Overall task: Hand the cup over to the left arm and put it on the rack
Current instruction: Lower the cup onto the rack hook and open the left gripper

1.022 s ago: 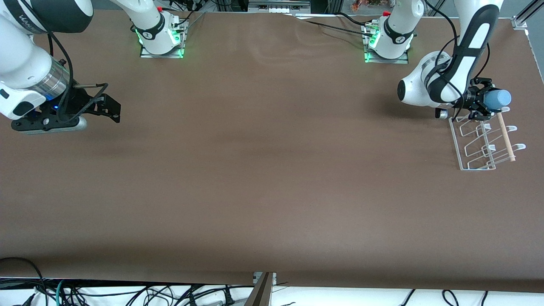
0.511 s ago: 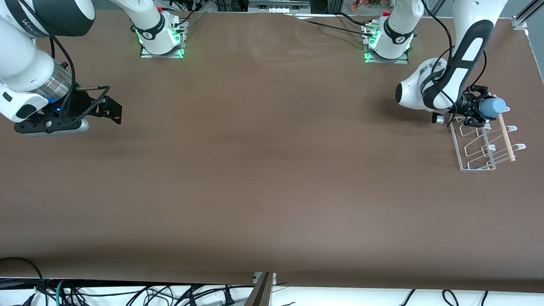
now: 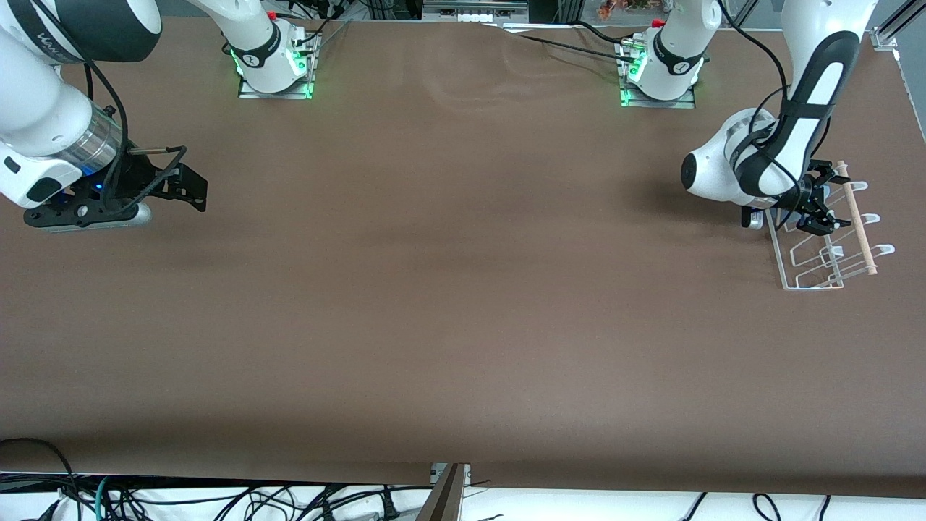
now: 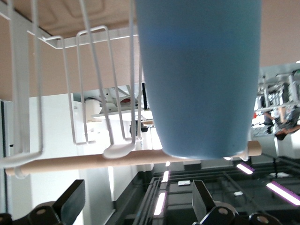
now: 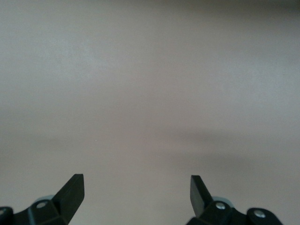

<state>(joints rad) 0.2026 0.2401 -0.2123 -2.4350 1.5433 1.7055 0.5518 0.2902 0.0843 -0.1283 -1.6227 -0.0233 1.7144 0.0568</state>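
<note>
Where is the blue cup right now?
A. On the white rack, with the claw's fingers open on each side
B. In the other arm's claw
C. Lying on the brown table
A: the blue cup sits against the rack, clear of the left claw.

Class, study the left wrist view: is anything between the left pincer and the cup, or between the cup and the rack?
Nothing visible is. The left pincer is open with the cup just ahead of its fingertips, apart from them. The cup is already at the rack, beside its wire pegs and against the wooden rod.
</note>
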